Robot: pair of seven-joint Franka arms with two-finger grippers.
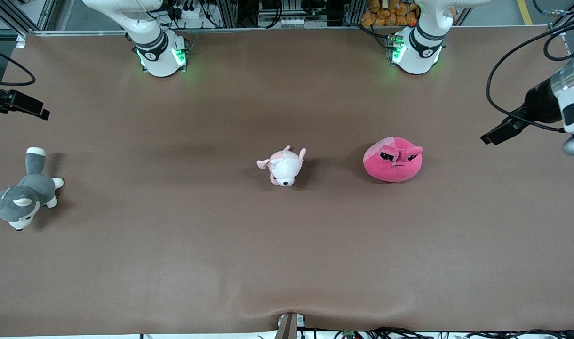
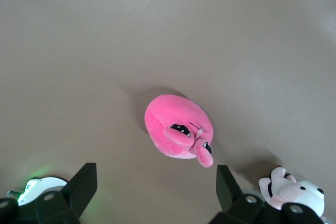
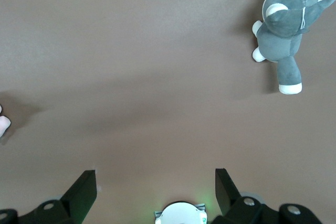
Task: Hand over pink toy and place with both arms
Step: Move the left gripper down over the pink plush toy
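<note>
We read no writing. The pink toy probably faces the front edge. Both the left gripper and right gripper hang spread, empty.

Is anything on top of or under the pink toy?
Nothing is on the pink toy; it sits on the bare table. Whatever is beneath it is hidden.
</note>
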